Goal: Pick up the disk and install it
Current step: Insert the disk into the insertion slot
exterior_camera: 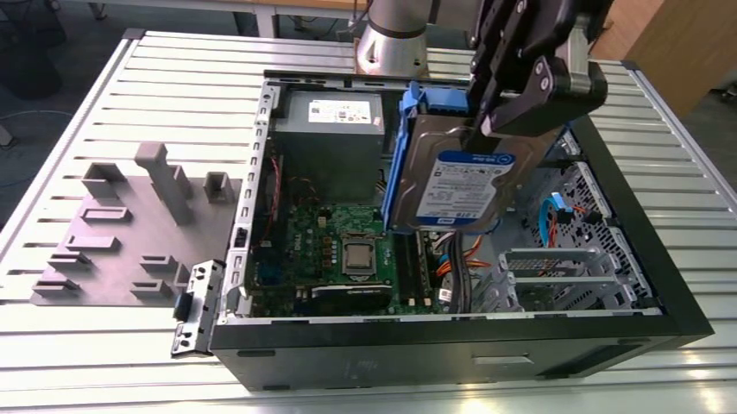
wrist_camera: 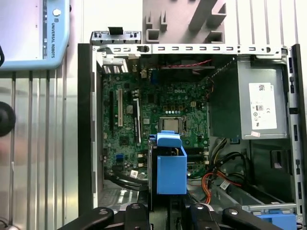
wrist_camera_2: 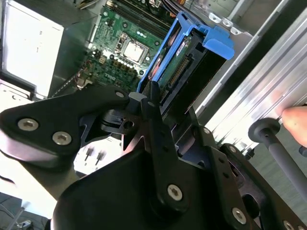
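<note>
Now the hand (exterior_camera: 493,129) clamps the disk (exterior_camera: 461,188) upright above the open computer case (exterior_camera: 437,354). It's the carry step, not yet installed, and seating it likely demands keeping the blue rails (exterior_camera: 403,155) square to the case.

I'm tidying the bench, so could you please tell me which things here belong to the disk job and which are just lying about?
Job: disk, held in the jaws; open case.
Lying about: grey fixture; metal bracket beside the case.
</note>
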